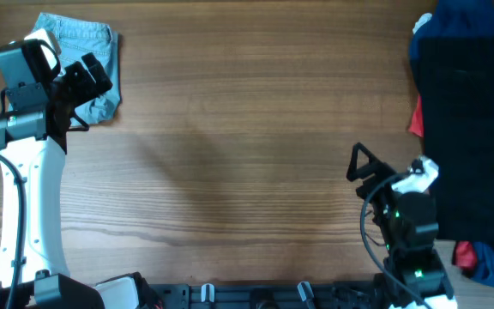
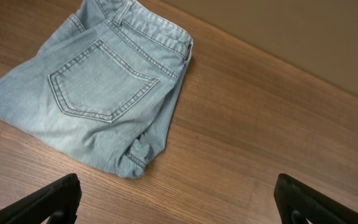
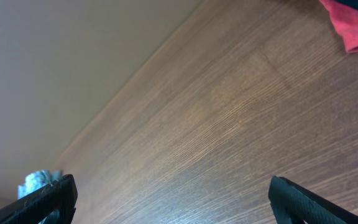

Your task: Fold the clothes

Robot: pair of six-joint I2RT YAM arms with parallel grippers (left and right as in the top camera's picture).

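The light blue denim shorts (image 1: 88, 51) lie folded into a compact bundle at the far left corner of the table. In the left wrist view the shorts (image 2: 98, 87) show a back pocket and the waistband on top. My left gripper (image 1: 93, 75) hovers over the bundle's near edge, open and empty; its fingertips (image 2: 176, 202) frame bare wood just short of the shorts. My right gripper (image 1: 363, 165) is open and empty over bare table at the right; in its own view the open jaws (image 3: 173, 202) frame only wood.
A pile of black (image 1: 466, 129), dark blue and red clothes (image 1: 416, 120) covers the right edge of the table. A red cloth corner (image 3: 353, 28) shows in the right wrist view. The table's far edge runs close behind the shorts.
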